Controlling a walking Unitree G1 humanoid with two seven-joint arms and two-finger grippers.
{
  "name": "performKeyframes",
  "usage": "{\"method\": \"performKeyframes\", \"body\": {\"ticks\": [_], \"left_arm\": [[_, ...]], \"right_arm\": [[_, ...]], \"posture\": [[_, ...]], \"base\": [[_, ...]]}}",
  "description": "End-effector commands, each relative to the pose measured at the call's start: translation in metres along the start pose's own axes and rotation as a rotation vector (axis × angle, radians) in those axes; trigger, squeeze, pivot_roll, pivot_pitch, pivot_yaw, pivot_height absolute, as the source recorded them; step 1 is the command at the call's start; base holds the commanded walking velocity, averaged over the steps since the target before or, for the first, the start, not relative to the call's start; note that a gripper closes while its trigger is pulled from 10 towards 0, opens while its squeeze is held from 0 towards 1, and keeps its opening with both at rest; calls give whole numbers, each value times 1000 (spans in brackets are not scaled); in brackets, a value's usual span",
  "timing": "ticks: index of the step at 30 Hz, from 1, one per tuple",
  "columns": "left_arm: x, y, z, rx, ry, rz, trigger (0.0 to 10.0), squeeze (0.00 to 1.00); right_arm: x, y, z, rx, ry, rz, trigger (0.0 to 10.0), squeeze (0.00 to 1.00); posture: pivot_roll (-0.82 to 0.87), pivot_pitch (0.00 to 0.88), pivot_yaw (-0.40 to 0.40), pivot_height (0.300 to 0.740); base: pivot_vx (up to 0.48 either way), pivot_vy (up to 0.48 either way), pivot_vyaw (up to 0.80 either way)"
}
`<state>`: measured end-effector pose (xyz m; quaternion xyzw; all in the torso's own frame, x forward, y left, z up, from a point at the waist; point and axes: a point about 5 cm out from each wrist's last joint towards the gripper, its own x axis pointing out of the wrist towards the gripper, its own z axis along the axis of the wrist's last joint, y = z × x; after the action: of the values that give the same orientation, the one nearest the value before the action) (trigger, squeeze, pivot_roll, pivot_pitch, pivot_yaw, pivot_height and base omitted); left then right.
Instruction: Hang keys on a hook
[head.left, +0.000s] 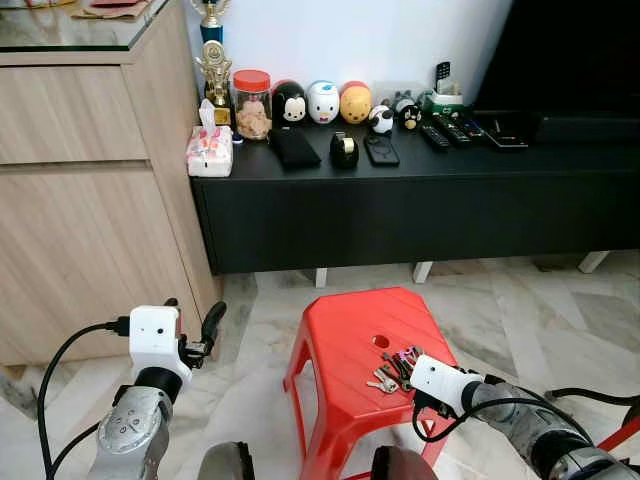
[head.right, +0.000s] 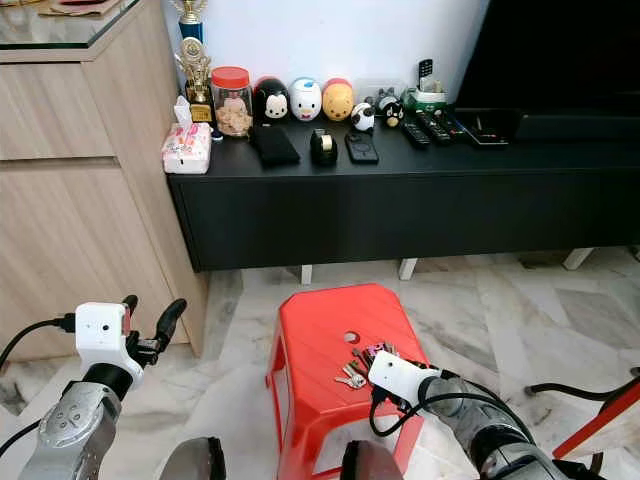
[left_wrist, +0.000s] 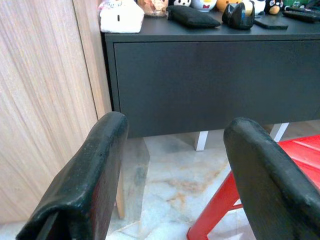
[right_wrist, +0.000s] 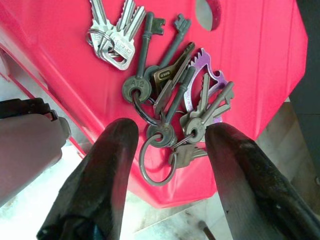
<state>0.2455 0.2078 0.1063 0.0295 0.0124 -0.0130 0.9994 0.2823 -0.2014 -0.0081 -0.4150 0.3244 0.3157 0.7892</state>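
In the left eye view, a red stool (head.left: 345, 345) is standing on a marble floor (head.left: 520, 310) in front of a long black cabinet (head.left: 420, 205), with a wooden cupboard (head.left: 85, 190) rising beside it on the left. The cabinet top is carrying a tissue pack (head.left: 209, 150), a jar (head.left: 252, 104), round toy figures (head.left: 323, 101) and remotes (head.left: 448, 129). The keys (head.left: 392, 368) are lying on the stool's seat near its right front corner, and the right gripper (head.left: 412, 366) is reaching in at them from the right. The left gripper (head.left: 205, 330) is hovering left of the stool, well apart from the keys. In the left wrist view, its fingers (left_wrist: 85, 185) are standing wide apart, framing the cabinet front and floor. In the right wrist view, the right gripper's fingers (right_wrist: 102, 170) are spread open, straddling the ring end of the keys (right_wrist: 165, 95), which are fanning out over the red seat at its edge; whether the pads are touching metal I cannot tell.
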Motion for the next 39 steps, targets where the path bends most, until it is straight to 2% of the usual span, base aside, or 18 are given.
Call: {"method": "performKeyframes", "body": {"ticks": [1, 11, 15, 26, 27, 29, 30, 31, 32, 33, 34, 36, 37, 39], "left_arm": [[0, -2, 5, 8, -10, -11, 10000, 0], [2, -6, 10, 11, -14, -34, 10000, 0], [1, -6, 10, 13, -11, -38, 10000, 0], [-2, -9, 9, 11, 2, -46, 10000, 0], [-2, -9, 9, 10, 5, -46, 10000, 0], [-3, -9, 9, 10, 5, -46, 10000, 0], [-3, -9, 9, 10, 7, -46, 10000, 0], [-3, -9, 9, 11, 7, -45, 10000, 0], [-3, -9, 9, 11, 8, -46, 10000, 0], [-3, -9, 9, 11, 8, -46, 10000, 0], [-3, -9, 9, 12, 8, -46, 10000, 0], [-3, -9, 9, 12, 9, -46, 10000, 0], [-3, -9, 9, 12, 9, -46, 10000, 0], [-2, -9, 9, 13, 10, -46, 10000, 0]], "right_arm": [[0, -5, 5, 2, -12, -13, 10000, 0], [3, -2, 14, -4, -57, -17, 10000, 0], [2, -6, 14, -16, -50, -35, 10000, 0], [-2, -13, 1, -5, 12, -61, 10000, 0], [-2, -13, 0, 1, 15, -62, 9451, 0], [-3, -13, 0, 3, 18, -65, 9451, 0], [-3, -14, 0, 4, 19, -68, 4941, 0], [-3, -14, 0, 4, 20, -69, 3765, 0], [-3, -14, 0, 5, 20, -71, 3098, 0], [-3, -15, 0, 5, 19, -73, 3255, 0], [-2, -15, 1, 5, 18, -75, 6667, 0], [-2, -16, 2, 4, 18, -76, 6667, 0], [-2, -16, 2, 5, 17, -76, 10000, 0], [-2, -16, 3, 3, 15, -78, 10000, 0]], "posture": [[45, 0, -84, 602], [49, 51, -69, 602], [45, 68, -65, 602], [44, 77, -67, 602], [44, 77, -68, 602], [43, 78, -67, 602], [44, 78, -67, 602], [45, 78, -67, 602], [45, 78, -67, 602], [45, 78, -67, 602], [45, 78, -66, 602], [45, 78, -66, 602], [45, 77, -66, 602], [46, 77, -66, 602]], "base": [[0, 0, 0], [0, 0, 0], [0, 0, 0], [0, 0, 0], [0, 0, 0], [0, 0, 0], [0, 0, 0], [0, 0, 0], [0, 0, 0], [0, 0, 0], [0, 0, 0], [0, 0, 0], [0, 0, 0], [0, 0, 0]]}}
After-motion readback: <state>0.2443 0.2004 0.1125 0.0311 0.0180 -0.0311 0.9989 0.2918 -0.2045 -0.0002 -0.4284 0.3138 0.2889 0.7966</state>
